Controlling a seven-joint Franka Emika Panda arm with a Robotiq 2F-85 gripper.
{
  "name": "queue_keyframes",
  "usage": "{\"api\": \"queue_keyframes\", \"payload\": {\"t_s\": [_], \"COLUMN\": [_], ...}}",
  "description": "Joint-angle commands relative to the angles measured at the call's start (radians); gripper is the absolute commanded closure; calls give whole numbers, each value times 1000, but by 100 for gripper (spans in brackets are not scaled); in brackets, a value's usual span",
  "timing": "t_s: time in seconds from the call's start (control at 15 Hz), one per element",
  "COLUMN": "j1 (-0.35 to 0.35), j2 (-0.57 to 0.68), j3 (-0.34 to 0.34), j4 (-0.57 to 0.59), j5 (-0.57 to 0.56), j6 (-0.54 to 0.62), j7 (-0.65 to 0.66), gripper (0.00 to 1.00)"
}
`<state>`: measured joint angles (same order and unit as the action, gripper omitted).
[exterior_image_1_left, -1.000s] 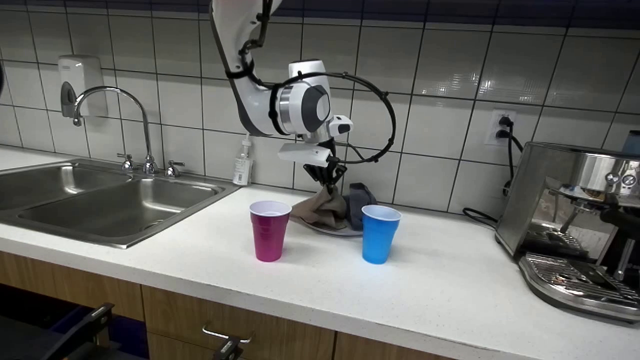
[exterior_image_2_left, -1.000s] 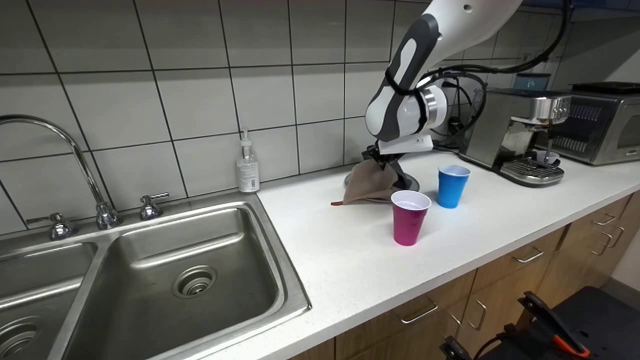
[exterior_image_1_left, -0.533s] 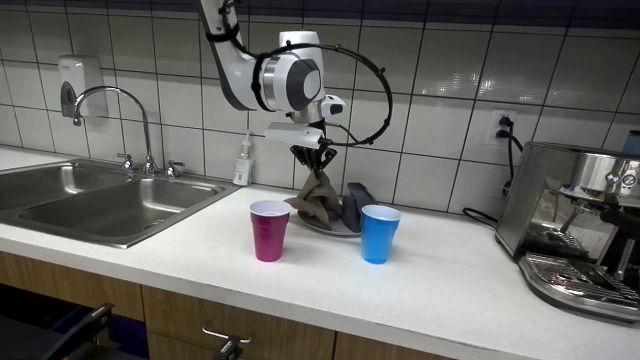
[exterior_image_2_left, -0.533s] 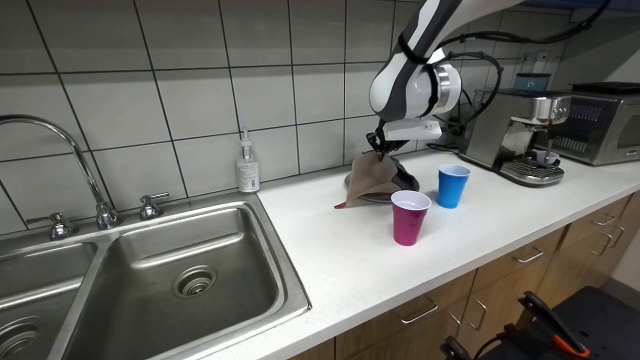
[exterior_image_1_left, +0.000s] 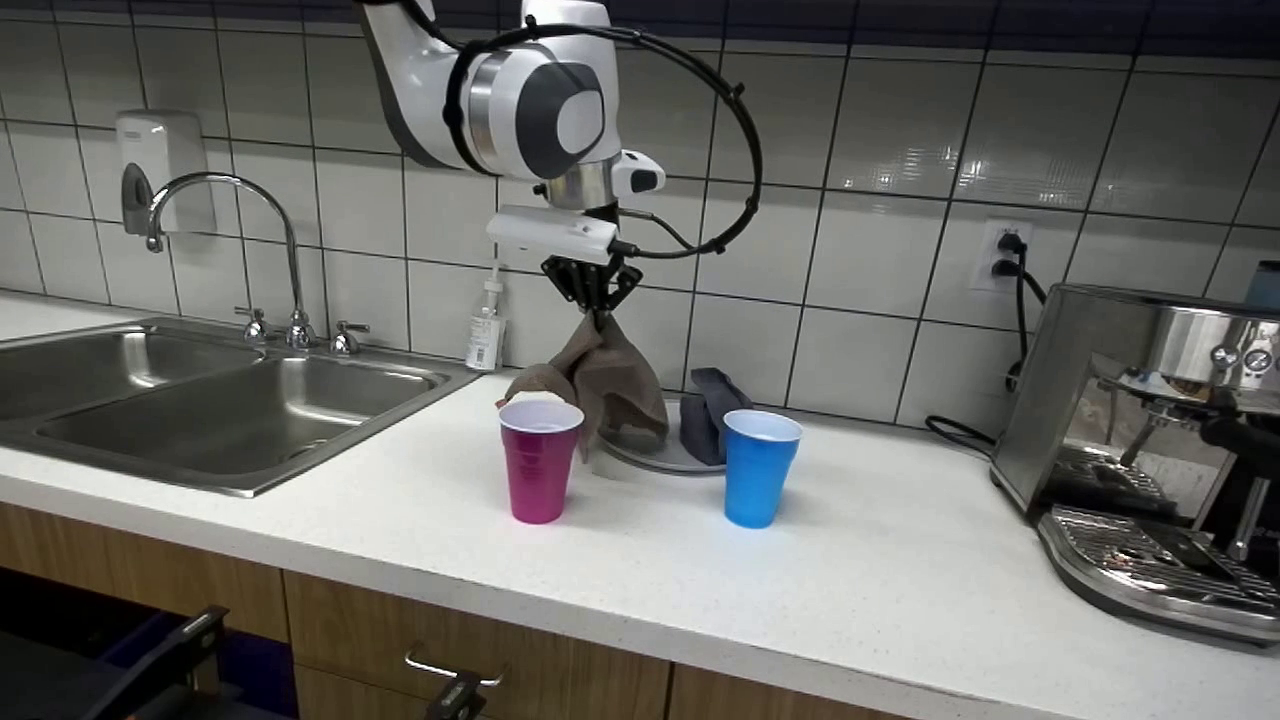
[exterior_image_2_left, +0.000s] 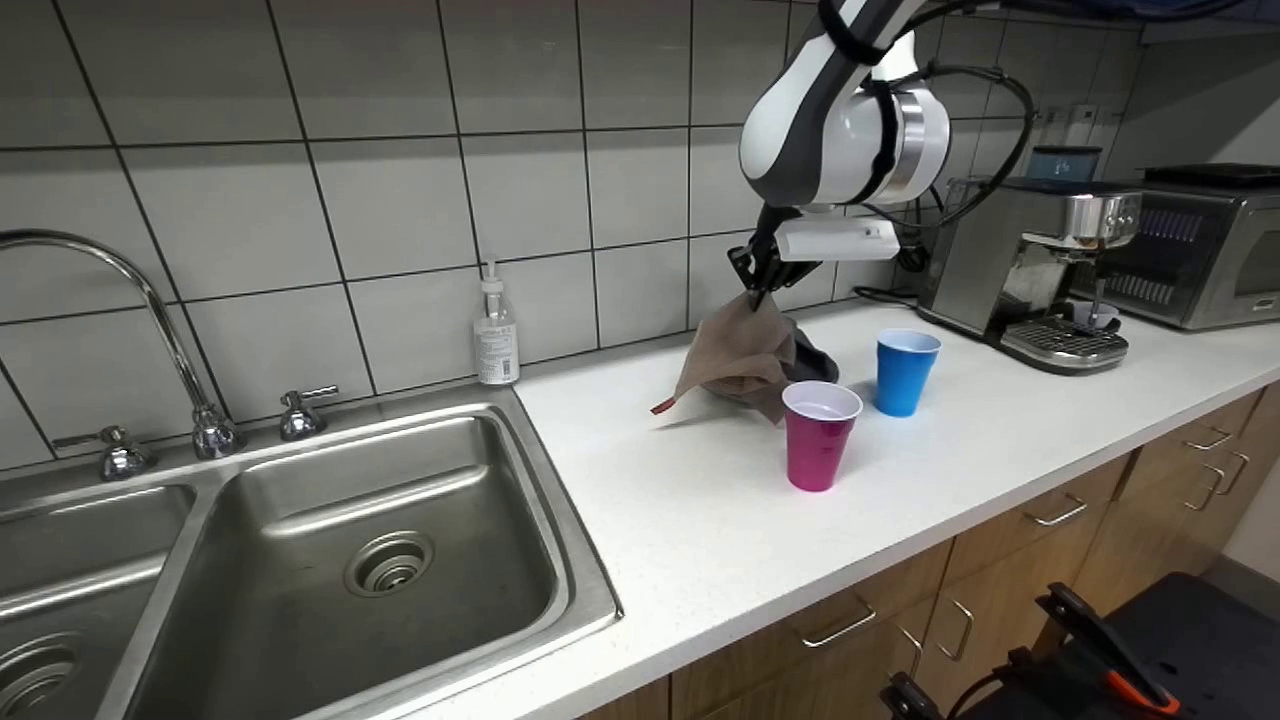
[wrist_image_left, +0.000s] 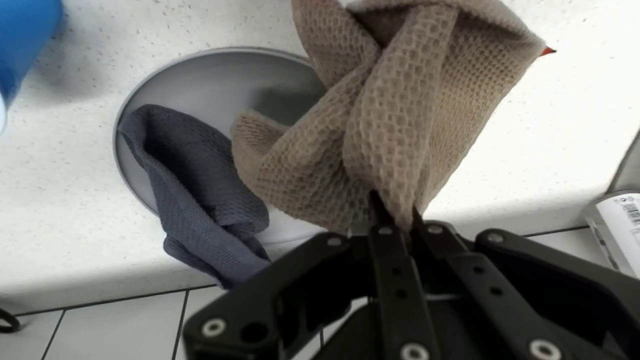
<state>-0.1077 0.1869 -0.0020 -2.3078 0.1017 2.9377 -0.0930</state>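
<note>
Brown cloth (wrist_image_left: 392, 117) now higher, in gripper (wrist_image_left: 396, 206)

The brown waffle-weave cloth (wrist_image_left: 400, 120) has been lifted higher and carried toward the steel sink (exterior_image_1_left: 355, 430) by the black two-fingered gripper (exterior_image_1_left: 596, 314). More of the round grey plate (wrist_image_left: 205, 92) has been uncovered, though how much cannot be clearly judged.

Both exterior views: double sink (exterior_image_1_left: 230, 425) left, espresso machine (exterior_image_1_left: 1140, 450) right. Two plastic cups (exterior_image_1_left: 540, 465) (exterior_image_1_left: 757, 470) between, plate (wrist_image_left: 215, 82) just behind 'em with a dish towel (wrist_image_left: 197, 175) on it, second towel (wrist_image_left: 400, 110) dangling partly over it from the end effector (wrist_image_left: 396, 210).
</note>
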Motion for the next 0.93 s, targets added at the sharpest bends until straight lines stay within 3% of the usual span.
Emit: {"api": "queue_keyframes", "payload": {"t_s": [0.0, 0.87], "j1": [-24, 2], "j2": [-82, -105], "j3": [51, 147], "j4": [-73, -91], "j5": [73, 245], "j6": [3, -9], "j7": [-94, -283], "gripper": [99, 99]}}
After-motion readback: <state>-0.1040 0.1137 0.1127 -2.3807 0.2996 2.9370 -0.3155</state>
